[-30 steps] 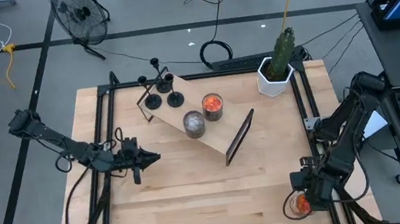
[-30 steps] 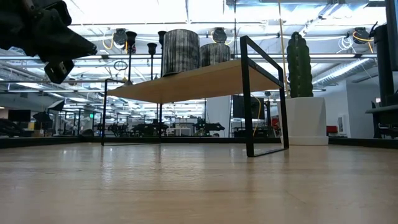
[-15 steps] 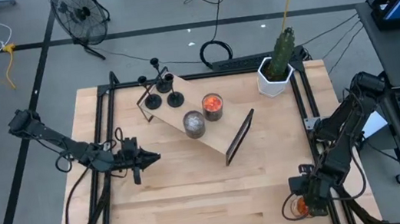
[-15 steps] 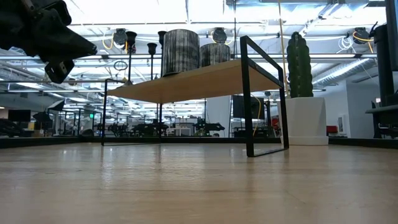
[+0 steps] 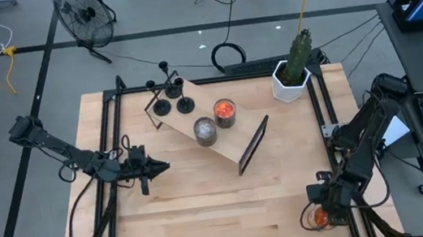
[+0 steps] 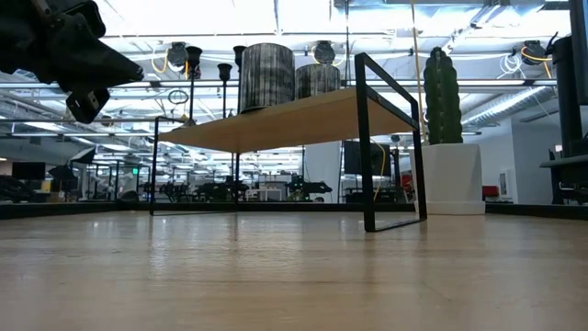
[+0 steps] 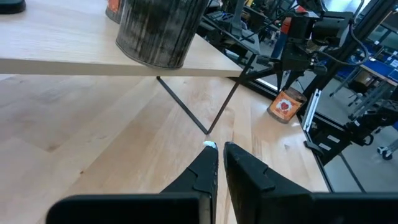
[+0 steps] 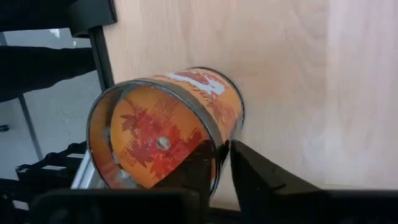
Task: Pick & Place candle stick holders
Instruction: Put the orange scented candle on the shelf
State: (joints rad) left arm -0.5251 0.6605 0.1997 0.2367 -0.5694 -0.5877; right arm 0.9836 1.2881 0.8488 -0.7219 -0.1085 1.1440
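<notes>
Barely shifted, right hand (image 5: 320, 212) stays low, clamped on the orange jar's (image 8: 163, 138) rim; left hand (image 5: 162, 167) hovers closed.

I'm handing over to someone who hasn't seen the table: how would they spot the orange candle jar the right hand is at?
Start at the wooden table and go to its near right corner, far from the raised shelf in the middle. The orange candle jar stands there alone at the table's edge, with the right hand gripping its rim. A second orange jar sits on the shelf beside a grey one; this one is on the tabletop.

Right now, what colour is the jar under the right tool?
Orange with a red leaf pattern, clearest in the right wrist view.
</notes>
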